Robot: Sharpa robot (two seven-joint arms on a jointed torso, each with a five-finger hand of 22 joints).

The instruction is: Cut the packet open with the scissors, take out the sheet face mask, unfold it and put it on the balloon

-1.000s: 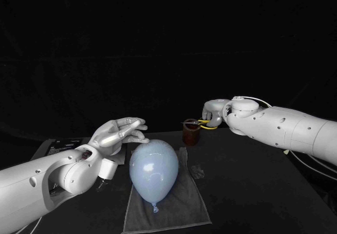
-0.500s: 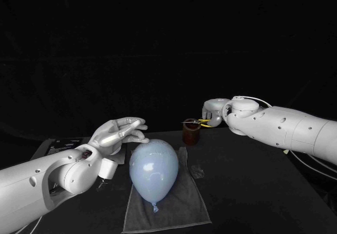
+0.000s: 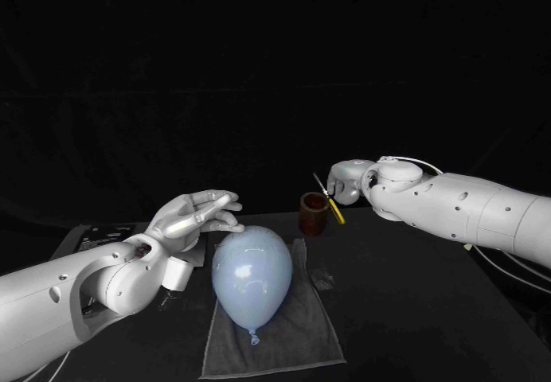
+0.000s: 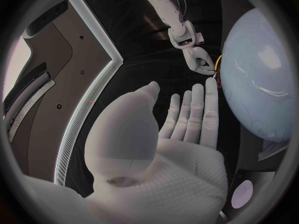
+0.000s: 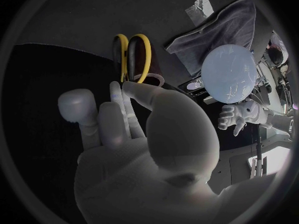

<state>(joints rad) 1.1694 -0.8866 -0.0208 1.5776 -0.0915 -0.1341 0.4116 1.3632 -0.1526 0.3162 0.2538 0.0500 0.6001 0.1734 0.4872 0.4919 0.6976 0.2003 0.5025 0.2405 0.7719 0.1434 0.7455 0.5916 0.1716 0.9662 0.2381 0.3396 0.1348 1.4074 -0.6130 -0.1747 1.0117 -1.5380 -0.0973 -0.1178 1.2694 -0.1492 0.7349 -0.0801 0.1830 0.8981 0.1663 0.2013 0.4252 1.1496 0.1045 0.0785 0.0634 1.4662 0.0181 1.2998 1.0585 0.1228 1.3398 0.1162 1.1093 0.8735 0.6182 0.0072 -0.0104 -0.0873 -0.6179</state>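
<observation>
Right hand (image 3: 348, 177) pinched the yellow-handled scissors (image 3: 334, 208) just beside the brown cup (image 3: 309, 220). Left hand (image 3: 193, 216) held nothing, fingers straight and loosely apart, fingertips just beside the rounded end of the pale blue balloon (image 3: 251, 274). The balloon lay on a grey towel (image 3: 293, 342) on the black table (image 3: 436, 318); the packet (image 5: 201, 9) lay beside the towel.

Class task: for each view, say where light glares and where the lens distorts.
Head view: soft highlights on the balloon, surroundings dark. Left wrist view: bright streaks on the balloon; the fisheye circle bends edges. Right wrist view: small glints on the balloon.
</observation>
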